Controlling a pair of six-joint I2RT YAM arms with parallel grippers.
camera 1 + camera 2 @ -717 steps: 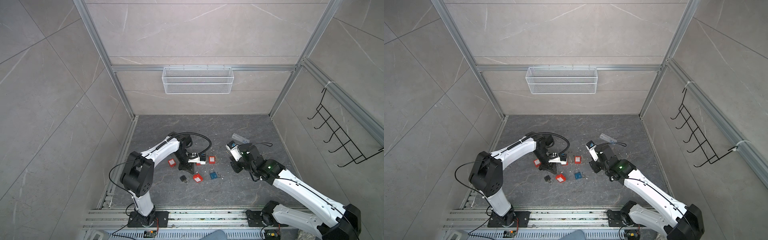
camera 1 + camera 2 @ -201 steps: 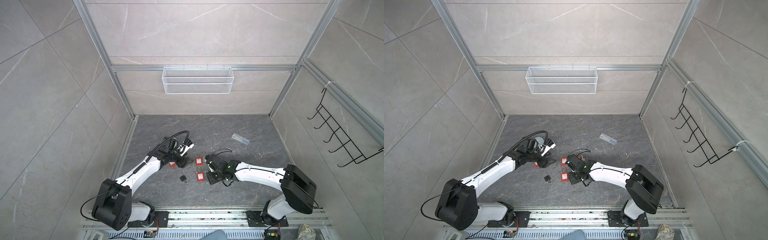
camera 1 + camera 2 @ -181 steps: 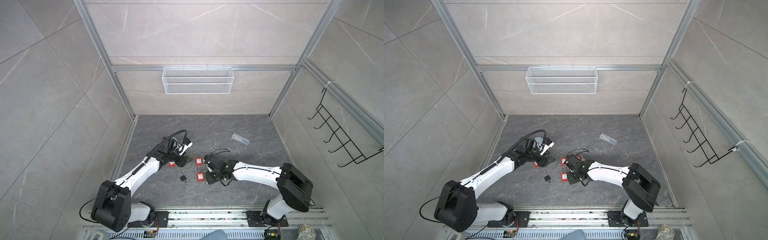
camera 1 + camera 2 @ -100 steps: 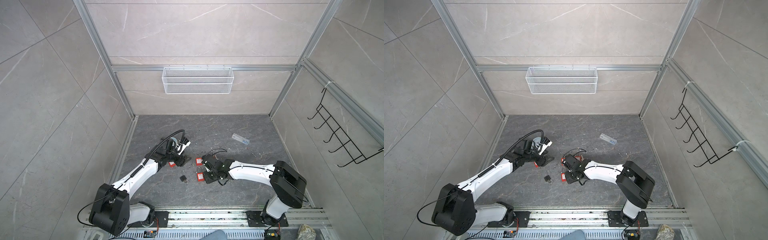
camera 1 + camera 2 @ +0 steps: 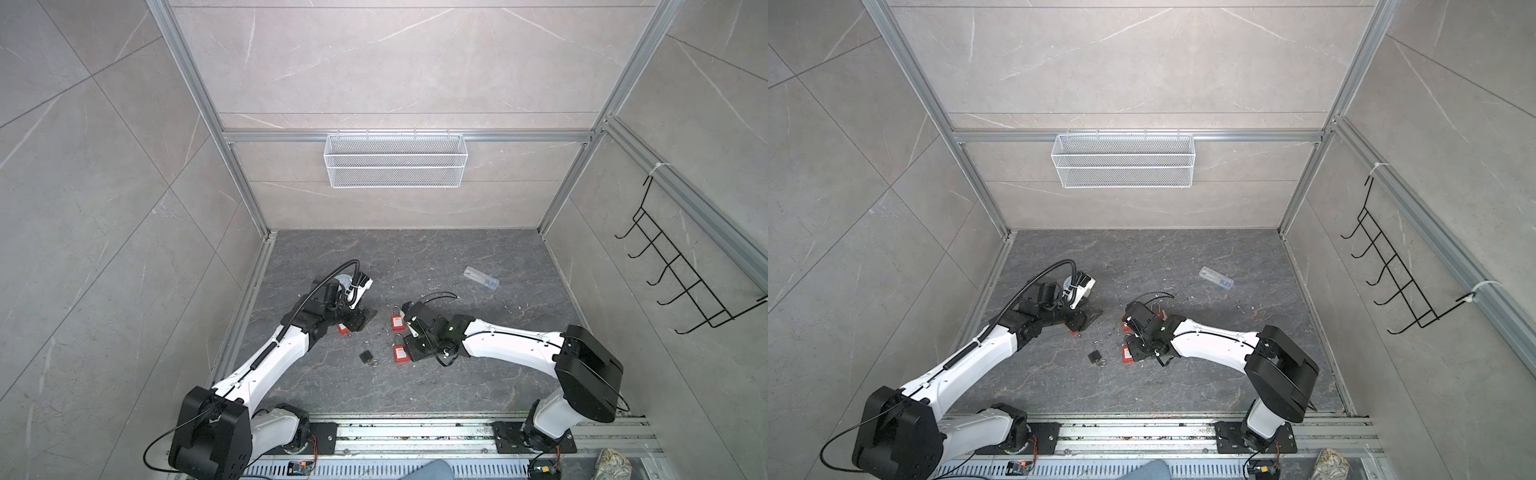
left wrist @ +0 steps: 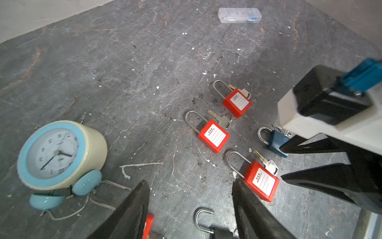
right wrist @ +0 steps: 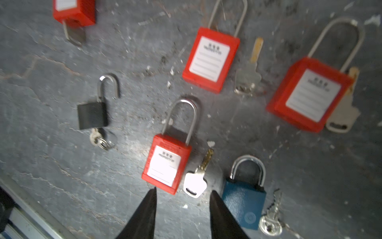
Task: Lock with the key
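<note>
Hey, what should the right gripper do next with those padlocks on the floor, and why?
Probably move the right gripper left to the small black padlock and close there. Its jaws stand open and hold nothing, and that padlock lies on the floor with its shackle open and its key in it.

Soft, even light is falling from above in both top views, brightening the pale walls [image 5: 374, 62] while the dark counter [image 5: 415, 257] is looking dimmer, with shadows on it showing faint and short. The left wrist view is looking crisp, its fine cracks and specks showing clearly. The right wrist view is smearing with blur, and glare is washing out the label on a red padlock [image 7: 166, 163].
</note>
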